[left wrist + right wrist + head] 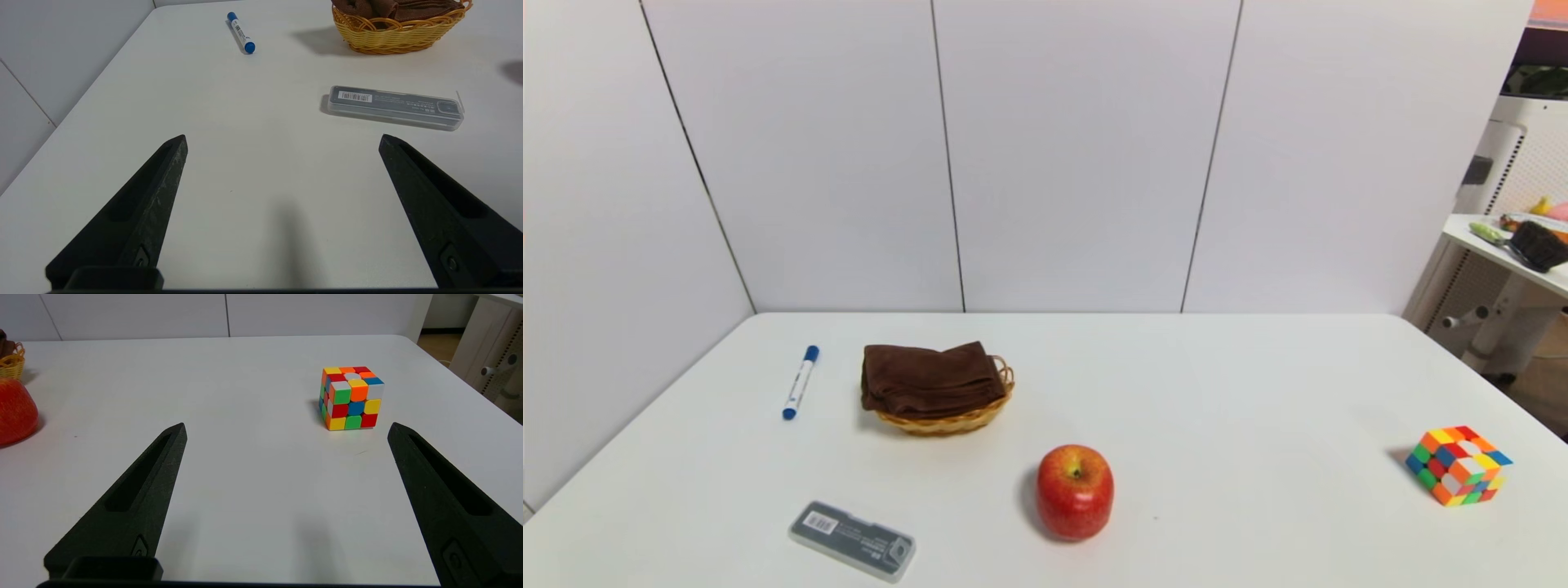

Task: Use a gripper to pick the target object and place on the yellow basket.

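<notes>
My left end effector (283,139) points roughly level over the near left part of the counter (261,171), its fingers (163,175) spread wide, released, holding and touching nothing. Only its shadow falls on the bare surface between the fingers. My right end effector (287,430) is posed the same way over the near right part of the counter, equally wide open and empty. Neither arm shows in the head view.

Ahead of the left end effector, to one side, a case (395,107) with a barcode label lies flat near the front edge. Farther out, a pen (241,32) with blue caps lies toward the left edge. The basket (398,34) stands well apart from my left fingers, left of the counter's middle and toward the back edge. The cloth (929,379) lies folded in the basket (947,420), covering most of it and hanging over its left rim, so only the front wall and right rim show.

An apple (1074,492) sits near the front edge, centre. A cube (351,398) stands just ahead of the right end effector, toward the right edge.
</notes>
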`<action>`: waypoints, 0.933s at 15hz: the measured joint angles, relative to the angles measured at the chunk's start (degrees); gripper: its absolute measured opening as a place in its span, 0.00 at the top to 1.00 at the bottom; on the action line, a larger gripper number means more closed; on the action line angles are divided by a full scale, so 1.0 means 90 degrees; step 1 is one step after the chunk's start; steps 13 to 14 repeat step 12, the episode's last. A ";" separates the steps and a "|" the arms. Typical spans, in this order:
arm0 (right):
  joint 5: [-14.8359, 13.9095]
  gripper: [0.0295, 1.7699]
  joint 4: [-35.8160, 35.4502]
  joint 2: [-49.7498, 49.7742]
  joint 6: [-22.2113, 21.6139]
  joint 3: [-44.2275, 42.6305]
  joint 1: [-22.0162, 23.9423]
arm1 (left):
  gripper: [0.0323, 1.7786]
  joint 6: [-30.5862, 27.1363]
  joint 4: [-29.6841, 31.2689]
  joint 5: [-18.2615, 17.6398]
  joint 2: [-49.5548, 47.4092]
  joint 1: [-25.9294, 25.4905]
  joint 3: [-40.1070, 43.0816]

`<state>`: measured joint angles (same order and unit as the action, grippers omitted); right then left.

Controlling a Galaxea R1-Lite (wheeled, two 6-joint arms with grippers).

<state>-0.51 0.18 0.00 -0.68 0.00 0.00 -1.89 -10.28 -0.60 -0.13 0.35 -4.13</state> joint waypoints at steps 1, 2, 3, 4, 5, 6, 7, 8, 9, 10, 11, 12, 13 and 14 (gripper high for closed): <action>-0.0001 0.04 0.0000 0.0000 -0.0003 0.0000 0.0000 | 0.05 -0.0001 -0.0003 0.0000 0.0000 0.0000 0.0000; -0.0001 0.04 0.0000 0.0000 0.0000 0.0000 0.0000 | 0.05 -0.0001 -0.0005 -0.0003 0.0000 0.0000 0.0000; -0.0001 0.04 0.0000 0.0000 0.0000 0.0000 0.0000 | 0.05 -0.0004 -0.0005 -0.0003 0.0000 0.0000 0.0000; -0.0004 0.04 0.0000 0.0000 -0.0003 0.0000 0.0000 | 0.05 -0.0001 -0.0005 0.0000 0.0000 -0.0003 0.0000; -0.0004 0.04 0.0000 0.0000 -0.0003 0.0000 0.0000 | 0.05 -0.0004 -0.0005 -0.0003 0.0000 -0.0003 0.0000; -0.0001 0.04 0.0000 0.0000 0.0000 0.0000 0.0000 | 0.05 -0.0001 -0.0005 -0.0003 0.0003 -0.0003 0.0000; -0.0001 0.04 0.0000 0.0000 0.0000 0.0000 0.0000 | 0.05 -0.0001 -0.0007 0.0000 0.0000 -0.0003 0.0000; -0.0001 0.04 0.0000 0.0000 0.0000 0.0000 0.0000 | 0.05 -0.0004 -0.0007 -0.0003 0.0000 -0.0003 0.0000; -0.0001 0.04 0.0000 0.0000 0.0000 0.0000 0.0000 | 0.05 -0.0001 -0.0005 -0.0003 0.0003 0.0000 0.0000; -0.0001 0.04 -0.0003 0.0000 0.0005 0.0000 0.0000 | 0.05 -0.0001 -0.0005 -0.0003 0.0003 0.0000 0.0000; -0.0001 0.04 0.0000 0.0000 0.0000 0.0000 0.0000 | 0.05 -0.0001 -0.0007 -0.0003 0.0003 0.0000 0.0003; -0.0001 0.04 0.0000 0.0000 0.0000 0.0000 0.0000 | 0.05 -0.0004 -0.0005 -0.0003 0.0003 0.0000 0.0003; -0.0001 0.04 0.0000 0.0000 0.0000 0.0000 0.0000 | 0.05 -0.0004 -0.0005 -0.0003 0.0003 0.0000 0.0003; -0.0001 0.04 0.0000 0.0000 0.0000 0.0000 0.0000 | 0.05 -0.0004 -0.0005 -0.0003 0.0003 0.0000 0.0003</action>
